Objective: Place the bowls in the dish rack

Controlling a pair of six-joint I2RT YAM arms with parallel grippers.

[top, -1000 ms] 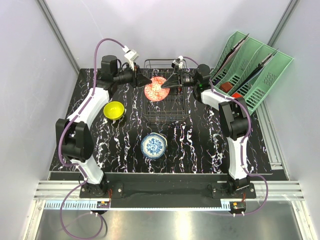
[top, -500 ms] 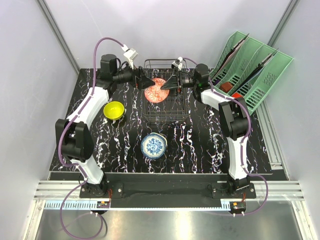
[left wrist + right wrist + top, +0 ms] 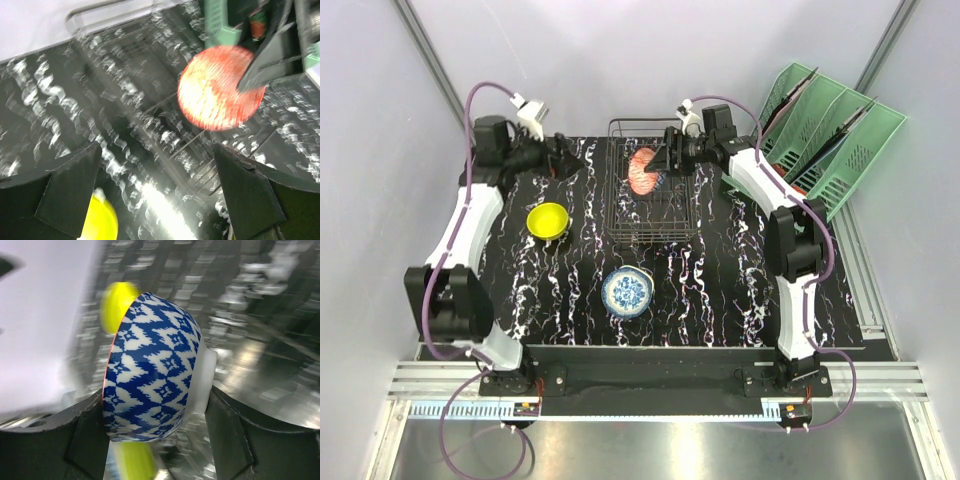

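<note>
The red-and-blue bowl sits in the upper middle of the overhead view, over the far half of the dish rack. It is tipped onto its edge, so its red inside faces the left of the frame and its blue-and-white patterned outside faces right. I cannot tell whether it touches the wires or hangs just above them.

The right gripper has it clamped. In the right wrist view the two dark fingers press on either side of the bowl, one at the rim side and one by the white foot ring. That arm reaches in from the right of the frame.

The rack itself is a dark wire basket standing on the black marbled table, in the upper centre.

To the left of the rack, well apart from the bowl, the left gripper hangs over the table in the upper left. Its fingers are spread wide with nothing between them. Its own wrist view is blurred, yet it shows the red bowl face-on in the upper right.

Two more bowls rest on the table. A yellow bowl lies left of the rack. A floral bowl lies below the rack, near the frame's centre.

A mint-green slotted organizer leans at the upper right, beyond the right arm.
</note>
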